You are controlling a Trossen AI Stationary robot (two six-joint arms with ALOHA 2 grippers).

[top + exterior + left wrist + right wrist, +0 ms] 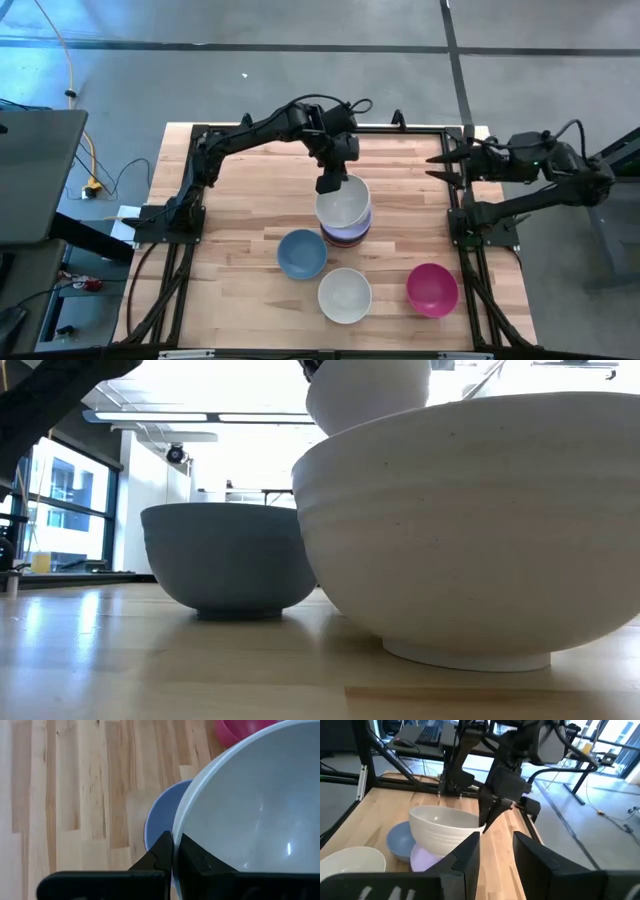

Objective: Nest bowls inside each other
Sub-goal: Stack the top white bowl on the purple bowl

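Second white bowl (345, 295) seen nearest, blue bowl (301, 253) behind. White bowl (343, 203) held over lavender stack (347, 236), rim pinched by left gripper (331, 184). Right gripper (437, 166) parked apart, fingers spread, nothing held.

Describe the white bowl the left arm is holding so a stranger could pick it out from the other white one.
Start at the wooden table and find the stack of bowls near its middle. The white bowl is over that stack, its rim pinched by the left gripper. Unlike the other white bowl, which sits alone near the front edge between the blue bowl and the pink bowl, this one is gripped.
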